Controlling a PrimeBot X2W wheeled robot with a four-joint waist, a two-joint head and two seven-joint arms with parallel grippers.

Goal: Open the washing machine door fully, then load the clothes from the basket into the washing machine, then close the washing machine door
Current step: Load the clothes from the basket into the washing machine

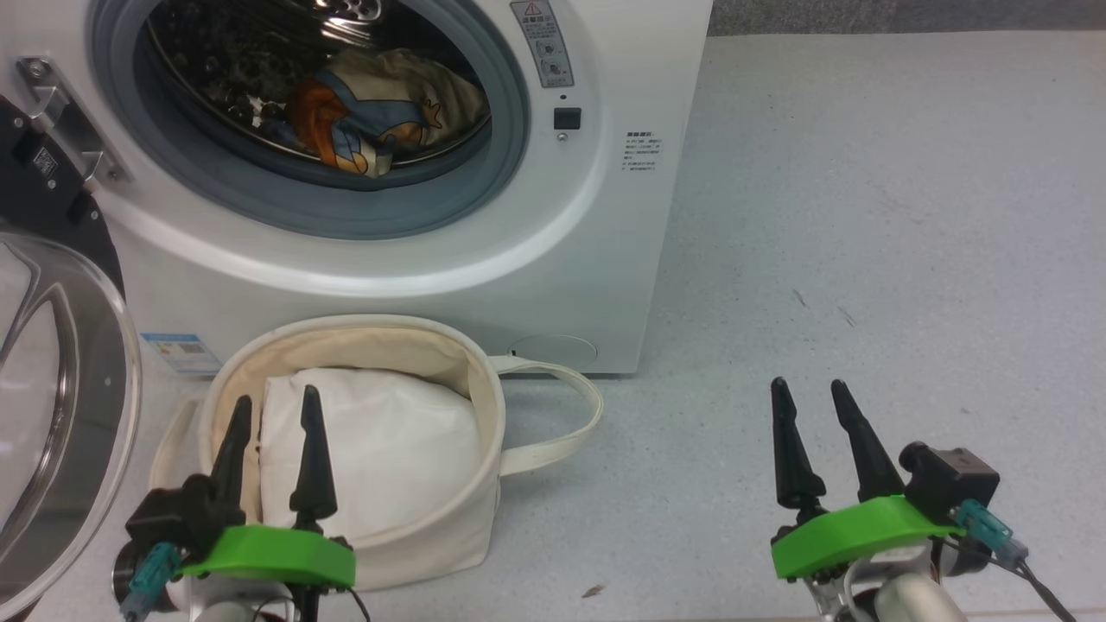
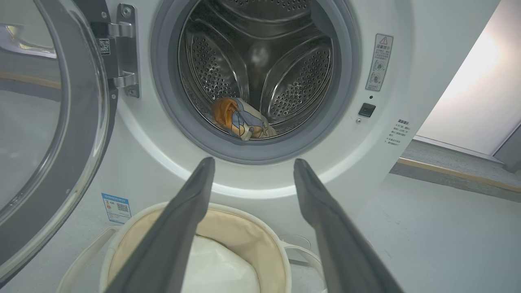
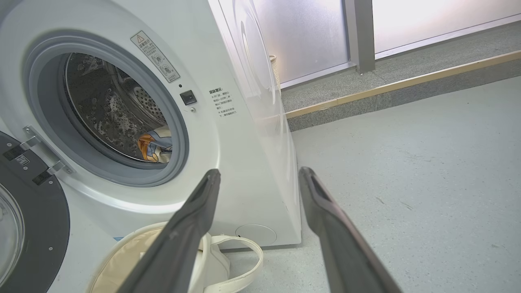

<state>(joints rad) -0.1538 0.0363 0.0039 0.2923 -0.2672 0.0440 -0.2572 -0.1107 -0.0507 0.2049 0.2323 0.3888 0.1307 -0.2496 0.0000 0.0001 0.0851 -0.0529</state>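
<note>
The white washing machine (image 1: 605,225) stands with its round door (image 1: 60,406) swung open to the left. The printed blue, orange and cream clothes (image 1: 380,117) lie inside the steel drum, also seen in the left wrist view as clothes (image 2: 240,120) and in the right wrist view as clothes (image 3: 155,145). The cream basket (image 1: 484,406) sits on the floor before the machine and holds only a white padded liner (image 1: 371,449). My left gripper (image 1: 275,413) hovers open over the basket, empty. My right gripper (image 1: 812,402) is open and empty over bare floor to the right.
Grey speckled floor (image 1: 907,259) spreads to the right of the machine. One basket strap handle (image 1: 570,415) lies out toward the right. A raised step with a wooden edge (image 3: 399,83) and frosted glass panels run behind.
</note>
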